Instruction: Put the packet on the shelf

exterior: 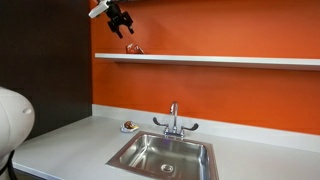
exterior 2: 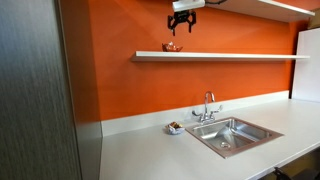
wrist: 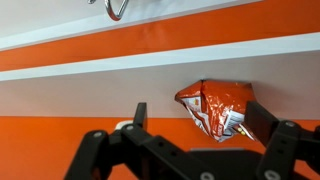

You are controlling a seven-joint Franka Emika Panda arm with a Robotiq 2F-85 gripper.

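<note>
Gripper [exterior: 118, 17] position in an exterior view: at the top of the frame, above the shelf [exterior: 210, 60] and apart from it. The packet [exterior: 133, 48] lies on the shelf top close to the board's end, against the orange wall [exterior: 200, 95], below the gripper and not touching it. On the grey countertop [exterior: 70, 140] beneath, a steel sink [exterior: 165, 155] with a faucet [exterior: 174, 120] sits under the shelf. A small roundish object [exterior: 129, 126] rests beside the sink. The fingers are visibly spread apart here.

In an exterior view from farther along the counter, the gripper [exterior 2: 181, 20] hangs directly over the packet [exterior 2: 173, 46], with a gap of orange wall between them. The packet rests on the shelf [exterior 2: 230, 56] near its end. The sink [exterior 2: 232, 135], faucet [exterior 2: 208, 107] and small roundish object [exterior 2: 175, 127] stand on the countertop [exterior 2: 140, 150] below.

Wrist view: the gripper [wrist: 198, 110] is released, with both black fingers [wrist: 140, 115] spread wide and nothing clamped. The packet [wrist: 215, 108], red and crinkled with white markings, lies on the pale shelf surface [wrist: 70, 95]. It appears between the fingers and nearer one of them
</note>
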